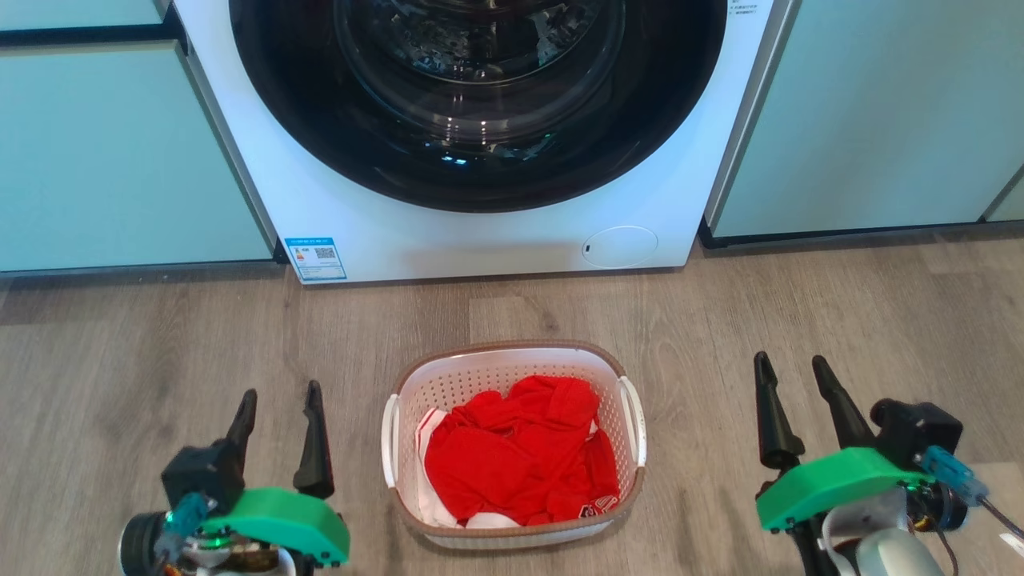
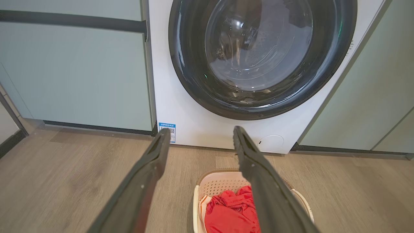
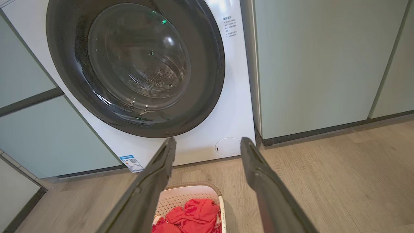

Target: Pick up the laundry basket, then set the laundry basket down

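Wood-look floor (image 1: 160, 352) — laundry basket (image 1: 512, 356), washing machine (image 1: 496, 240) on it

The laundry basket (image 1: 512, 448), white perforated plastic with a brown rim, sits upright on the floor just before the washing machine (image 1: 480, 232), holding red clothes (image 1: 520, 460).

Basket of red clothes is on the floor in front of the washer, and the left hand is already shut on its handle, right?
No: the head view shows the left hand open, standing apart from the laundry basket on its left side. The basket does sit on the floor before the washing machine, red clothes inside.
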You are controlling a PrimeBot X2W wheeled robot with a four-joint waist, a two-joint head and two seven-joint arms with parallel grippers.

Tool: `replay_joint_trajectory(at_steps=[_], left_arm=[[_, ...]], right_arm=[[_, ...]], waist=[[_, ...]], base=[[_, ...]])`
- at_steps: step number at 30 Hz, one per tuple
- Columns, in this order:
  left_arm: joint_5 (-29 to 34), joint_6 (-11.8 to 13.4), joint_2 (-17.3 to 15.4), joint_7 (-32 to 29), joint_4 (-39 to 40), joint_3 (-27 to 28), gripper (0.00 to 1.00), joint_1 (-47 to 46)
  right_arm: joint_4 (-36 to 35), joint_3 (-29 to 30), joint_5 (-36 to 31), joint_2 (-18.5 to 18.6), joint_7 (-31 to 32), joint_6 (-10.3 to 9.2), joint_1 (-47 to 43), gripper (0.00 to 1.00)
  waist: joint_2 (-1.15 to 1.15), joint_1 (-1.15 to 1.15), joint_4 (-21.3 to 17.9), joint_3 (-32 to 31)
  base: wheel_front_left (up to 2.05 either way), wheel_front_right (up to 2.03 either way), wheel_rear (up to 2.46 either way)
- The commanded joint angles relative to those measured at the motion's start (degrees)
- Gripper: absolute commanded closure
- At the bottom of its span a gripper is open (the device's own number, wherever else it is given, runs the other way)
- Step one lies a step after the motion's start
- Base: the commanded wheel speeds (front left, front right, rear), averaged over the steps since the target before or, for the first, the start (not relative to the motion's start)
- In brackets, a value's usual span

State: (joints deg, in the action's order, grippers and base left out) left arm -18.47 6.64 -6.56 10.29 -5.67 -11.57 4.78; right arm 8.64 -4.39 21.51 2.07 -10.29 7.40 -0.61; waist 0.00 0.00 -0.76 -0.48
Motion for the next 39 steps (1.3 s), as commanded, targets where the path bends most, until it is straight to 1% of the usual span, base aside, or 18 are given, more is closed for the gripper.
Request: replay_joint_trajectory(at_steps=[1, 10, 22, 39], left_arm=[[2.14, 0.50, -0.79, 1.19, 2.50, 1.11, 0.00, -1.49], [7.60, 0.93, -0.48, 2.72, 2.94, 1.20, 0.00, -0.68], [15.48, 0.50, 0.45, 4.71, 3.36, 2.12, 0.00, 0.24], [16.23, -1.18, 1.68, 4.71, 2.62, 3.86, 0.00, 0.29]], right_arm=[[-2.33, -1.61, -2.05, 0.66, -1.24, 0.07, 0.53, 0.00], [-2.89, -2.54, -8.12, 0.72, -2.75, 0.08, 0.31, 0.00], [-3.59, -3.78, -15.96, 0.81, -4.71, 0.09, 0.06, 0.00], [-3.11, -3.58, -15.87, 0.81, -4.71, 0.09, 0.19, 0.00]], waist=[[0.00, 0.00, -0.01, 0.03], [0.00, 0.00, -0.15, 0.12], [0.00, 0.00, -0.24, 0.14], [0.00, 0.00, -0.28, 0.27]], base=[[0.00, 0.00, 0.00], [0.00, 0.00, 0.00], [0.00, 0.00, 0.00], [0.00, 0.00, 0.00]])
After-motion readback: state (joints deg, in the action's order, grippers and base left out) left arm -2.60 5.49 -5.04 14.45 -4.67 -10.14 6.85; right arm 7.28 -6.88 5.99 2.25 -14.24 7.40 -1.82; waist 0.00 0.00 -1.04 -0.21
